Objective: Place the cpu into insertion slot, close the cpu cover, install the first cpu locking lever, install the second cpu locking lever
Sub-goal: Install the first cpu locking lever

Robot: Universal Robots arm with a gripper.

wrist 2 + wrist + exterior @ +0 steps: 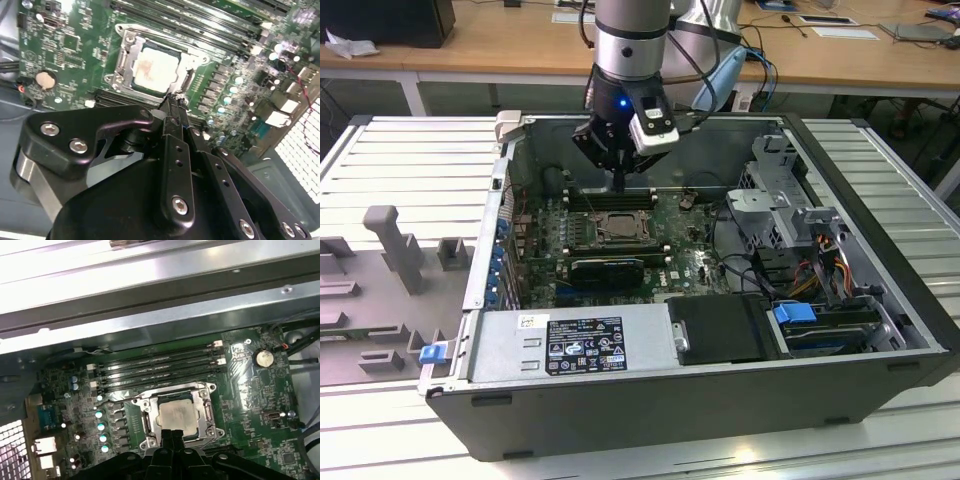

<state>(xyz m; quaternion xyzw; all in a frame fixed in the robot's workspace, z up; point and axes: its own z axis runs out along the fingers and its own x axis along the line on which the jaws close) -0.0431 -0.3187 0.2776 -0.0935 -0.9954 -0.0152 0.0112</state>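
The arm (pixel 630 40) points its end effector (pixel 618 183) straight down (fingers (pixel 167 439) together).

One open computer case (pixel 720 405) is lying on its side, holding one green circuit board (pixel 250 405), one grey power box (pixel 510 335) and one long black card (pixel 607 268). The board is carrying one socket (pixel 116 75) with one chip (pixel 176 416) in it, several long memory slots (pixel 157 371) and one round battery (pixel 263 358) near one edge. One gripper (pixel 618 186) is hanging over the board.
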